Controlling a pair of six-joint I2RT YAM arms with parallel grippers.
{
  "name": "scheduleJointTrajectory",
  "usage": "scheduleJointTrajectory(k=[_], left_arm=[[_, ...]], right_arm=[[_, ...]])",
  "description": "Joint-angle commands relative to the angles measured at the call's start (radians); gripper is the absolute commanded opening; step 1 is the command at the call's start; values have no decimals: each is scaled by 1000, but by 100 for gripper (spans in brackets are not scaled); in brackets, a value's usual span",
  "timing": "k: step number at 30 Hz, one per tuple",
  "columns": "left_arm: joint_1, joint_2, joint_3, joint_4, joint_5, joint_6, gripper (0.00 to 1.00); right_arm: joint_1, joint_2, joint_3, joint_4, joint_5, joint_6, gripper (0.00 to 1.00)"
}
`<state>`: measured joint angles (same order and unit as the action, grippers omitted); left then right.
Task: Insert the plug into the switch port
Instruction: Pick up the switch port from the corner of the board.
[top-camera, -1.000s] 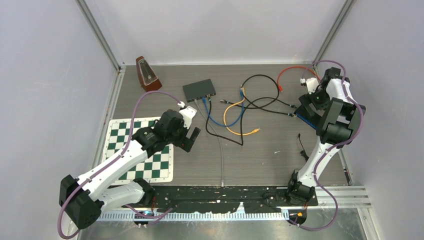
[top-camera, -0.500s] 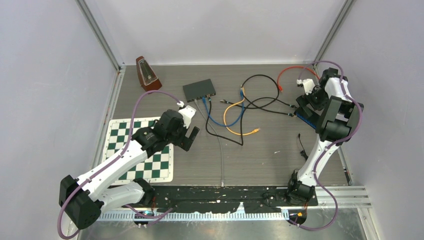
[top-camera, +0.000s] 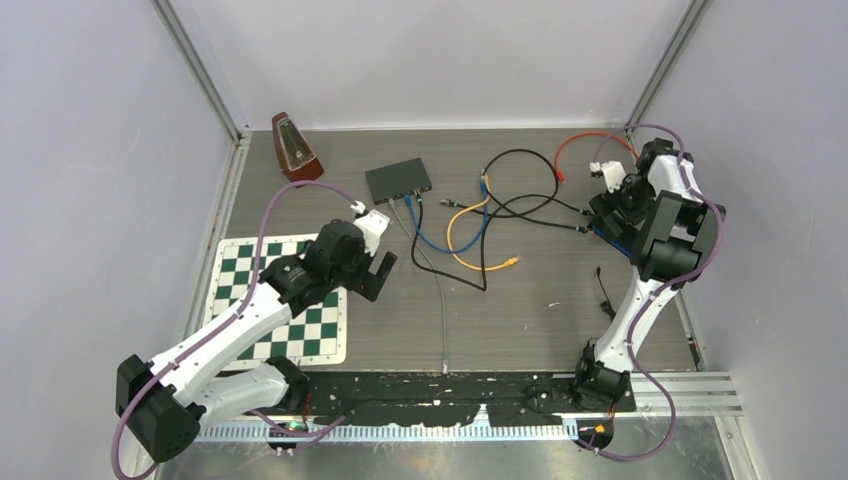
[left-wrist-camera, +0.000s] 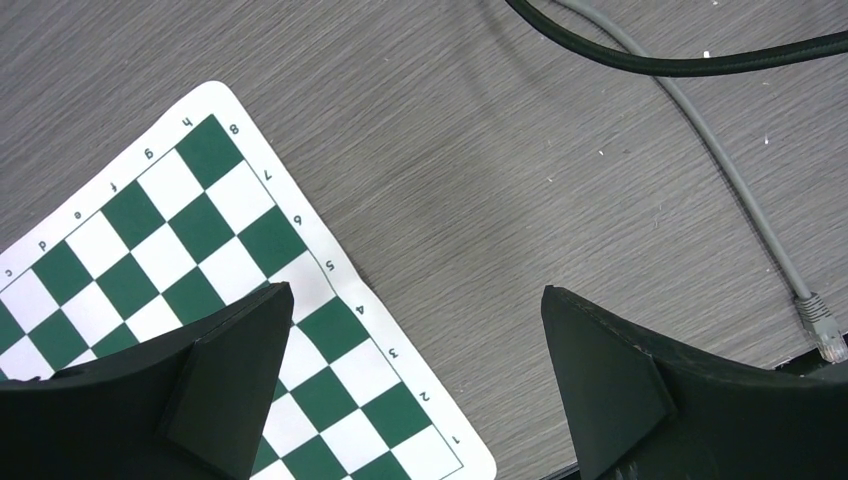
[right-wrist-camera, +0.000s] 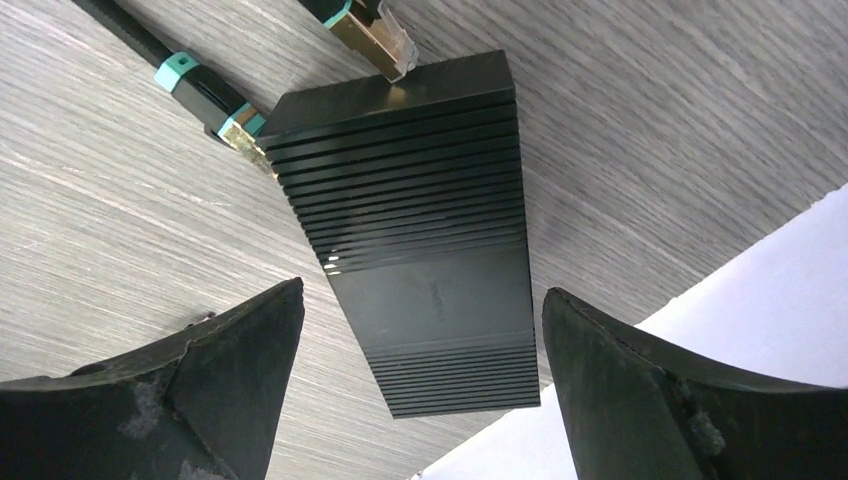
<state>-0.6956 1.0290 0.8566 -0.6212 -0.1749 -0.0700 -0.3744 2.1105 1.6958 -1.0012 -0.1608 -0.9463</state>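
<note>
Table (top-camera: 540, 310) of grey wood grain, pale walls all round, a checkered mat (top-camera: 240, 270) at its left. The switch (top-camera: 398, 180), a flat dark box, sits far middle with grey and blue cables at its near edge. An orange cable's plug (top-camera: 514, 260) lies loose, well apart. Left jaws and right jaws stand wide, holding nothing; the right hang over a ribbed black box (right-wrist-camera: 420, 250).

The left arm (top-camera: 235, 322) stretches low from the near left. The left pincer (top-camera: 377, 274) is wide open and points down. The right arm (top-camera: 640, 300) stands tall at the far right. The right pincer (right-wrist-camera: 422, 295) is wide open too.
</note>
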Motion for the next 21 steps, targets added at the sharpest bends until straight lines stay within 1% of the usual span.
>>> scheduleJointTrajectory(k=[1, 7, 10, 12, 16, 19, 20, 21], left_arm=[[-3, -29, 17, 25, -26, 10, 99], [-2, -28, 19, 25, -37, 12, 100], [-2, -29, 21, 24, -48, 12, 99], [-3, -33, 19, 23, -63, 10, 100], [-3, -27, 21, 20, -94, -7, 100], [-2, -21, 33, -3, -132, -23, 100], [-2, -22, 36, -9, -143, -27, 100], [-3, -21, 42, -20, -149, -33, 100]], right_arm=[[1, 30, 49, -14, 5, -5, 96], [1, 61, 61, -17, 1, -6, 96], [1, 76, 82, -25, 2, 3, 93], [1, 79, 105, -51, 4, 15, 88], [1, 32, 111, -65, -14, 34, 73], [4, -19, 90, -54, 27, 65, 65], [6, -28, 88, -51, 41, 88, 60], [7, -52, 86, -38, 63, 101, 56]])
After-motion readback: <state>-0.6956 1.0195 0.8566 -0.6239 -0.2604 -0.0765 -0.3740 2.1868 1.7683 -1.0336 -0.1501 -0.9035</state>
